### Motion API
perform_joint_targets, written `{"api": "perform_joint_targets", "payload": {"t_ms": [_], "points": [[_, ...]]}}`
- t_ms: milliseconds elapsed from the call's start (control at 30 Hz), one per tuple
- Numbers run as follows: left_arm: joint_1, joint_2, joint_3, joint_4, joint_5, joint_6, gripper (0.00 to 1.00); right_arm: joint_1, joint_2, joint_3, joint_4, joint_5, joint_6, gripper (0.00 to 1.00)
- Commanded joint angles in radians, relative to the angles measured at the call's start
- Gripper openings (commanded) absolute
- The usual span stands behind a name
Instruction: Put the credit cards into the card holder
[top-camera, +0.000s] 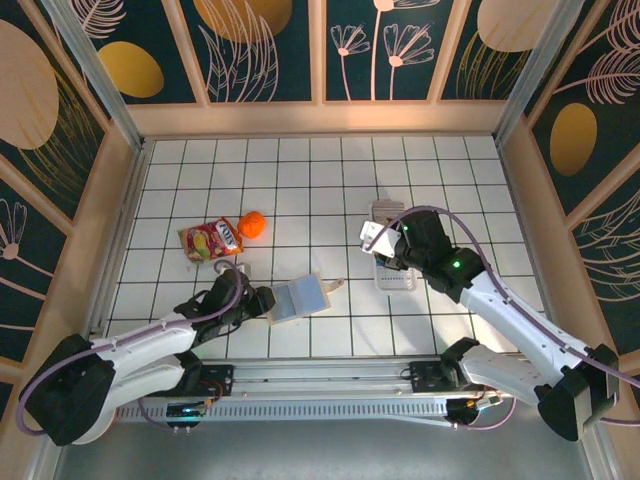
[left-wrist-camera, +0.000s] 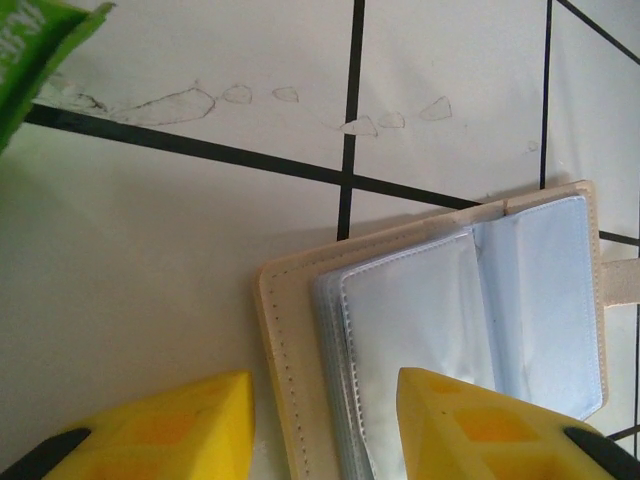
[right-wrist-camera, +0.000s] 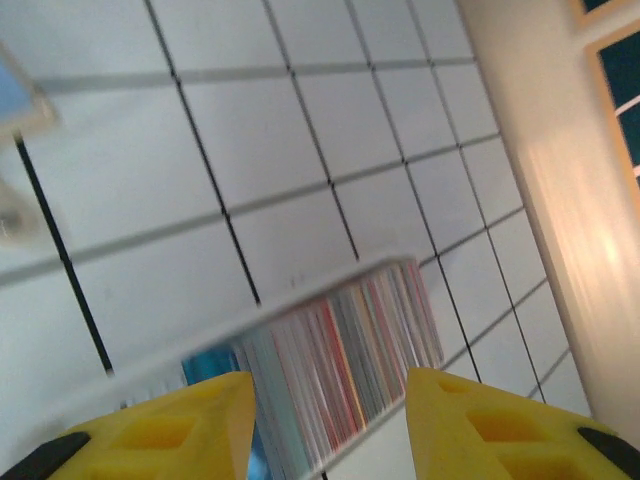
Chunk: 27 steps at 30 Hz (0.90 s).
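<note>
Beige card holder (left-wrist-camera: 285, 340) cropped, left tool (left-wrist-camera: 325, 388) closing, credit cards (right-wrist-camera: 345, 345) blurred, right tool (right-wrist-camera: 330, 390) unclear

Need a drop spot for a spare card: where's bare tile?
Free: far rows beyond the snack pouch and card tray; middle tiles between them. Crowded: near side around card holder and left gripper; right gripper over tray.

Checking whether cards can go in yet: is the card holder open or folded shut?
Open: the card holder lies spread flat, clear sleeves facing up, snap tab unfastened at its side.
</note>
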Motion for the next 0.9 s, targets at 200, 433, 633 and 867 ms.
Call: {"api": "perform_joint_targets", "payload": {"t_ms": [200,433,633,867], "points": [[-0.006,0.151,0.052,0.211,0.136,0.067,0.38,-0.054,0.040,-0.033,-0.072,0.074,-0.264,0.44],[-0.006,0.215,0.092,0.248,0.170,0.095,0.36,-0.095,0.120,-0.042,-0.028,0.097,-0.308,0.45],[-0.006,0.205,0.113,0.212,0.147,0.122,0.35,-0.104,0.167,-0.056,0.017,0.094,-0.328,0.59],[-0.004,0.100,0.112,0.142,0.099,0.130,0.37,-0.105,0.223,-0.074,0.081,0.104,-0.352,0.67]]}}
